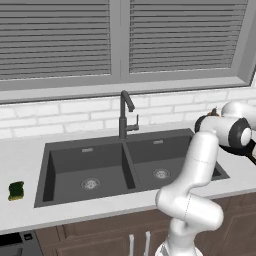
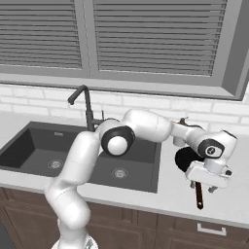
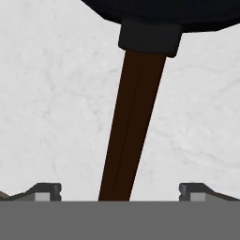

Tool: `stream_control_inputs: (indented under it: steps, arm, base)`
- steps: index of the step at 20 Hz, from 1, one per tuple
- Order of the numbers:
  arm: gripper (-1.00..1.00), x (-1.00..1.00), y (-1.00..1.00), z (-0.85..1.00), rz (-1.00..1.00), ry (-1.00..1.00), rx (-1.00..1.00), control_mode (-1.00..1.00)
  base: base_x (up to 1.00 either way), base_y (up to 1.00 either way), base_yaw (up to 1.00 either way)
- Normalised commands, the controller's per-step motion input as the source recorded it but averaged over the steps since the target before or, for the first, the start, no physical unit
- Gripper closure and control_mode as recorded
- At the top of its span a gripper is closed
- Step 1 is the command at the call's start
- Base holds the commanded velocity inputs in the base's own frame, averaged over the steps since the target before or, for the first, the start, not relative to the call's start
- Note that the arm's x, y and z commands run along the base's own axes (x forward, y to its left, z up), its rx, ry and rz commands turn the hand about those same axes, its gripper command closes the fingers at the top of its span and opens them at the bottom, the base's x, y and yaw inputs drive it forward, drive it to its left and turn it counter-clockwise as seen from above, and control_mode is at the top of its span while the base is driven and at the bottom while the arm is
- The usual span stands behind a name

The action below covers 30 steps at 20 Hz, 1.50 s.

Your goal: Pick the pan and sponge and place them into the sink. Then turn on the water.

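The black pan (image 2: 185, 156) lies on the white counter to the right of the sink (image 2: 138, 163), its long dark handle (image 2: 199, 197) pointing toward the counter's front edge. My gripper (image 2: 203, 187) hangs open just above that handle. In the hand view the handle (image 3: 133, 126) runs up between my two fingertips (image 3: 47, 190) to the pan (image 3: 164, 11), and the gripper (image 3: 122, 190) straddles it without closing. The yellow and green sponge (image 1: 16, 190) rests on the counter left of the sink (image 1: 50, 150). No stream falls from the curved faucet (image 1: 125, 112).
A white brick backsplash and a window with grey blinds rise behind the counter. A small dark object (image 2: 182, 120) stands by the wall behind the pan. My arm arches over the right basin (image 2: 121, 172). Wooden cabinets sit under the counter's front edge.
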Motion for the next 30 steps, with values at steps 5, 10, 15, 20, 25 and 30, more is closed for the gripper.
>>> stream_control_inputs:
  steps: [5, 10, 15, 20, 25, 30]
  arm:
    - [-1.0, 0.0, 0.01, -0.39, 0.0, -0.01, 0.0, -1.0]
    - [-1.0, 0.0, 0.0, -0.29, 0.0, -0.03, 0.0, -1.0]
    - [-1.0, -0.03, 0.0, -0.2, 0.0, -0.03, 0.0, -1.0]
    - [-1.0, -0.25, 0.09, -0.29, -0.04, -0.08, -0.06, -1.0]
    - [-1.0, -0.3, 0.32, -0.29, -0.11, -0.05, -0.08, -1.0]
    - [-1.0, -0.22, 0.3, -0.18, -0.07, -0.01, -0.09, -1.0]
  base:
    - [0.0, 0.0, 0.0]
    - [0.0, 0.0, 0.0]
    - [0.0, 0.0, 0.0]
    - [0.0, 0.0, 0.0]
    - [0.0, 0.0, 0.0]
    - [0.0, 0.0, 0.0]
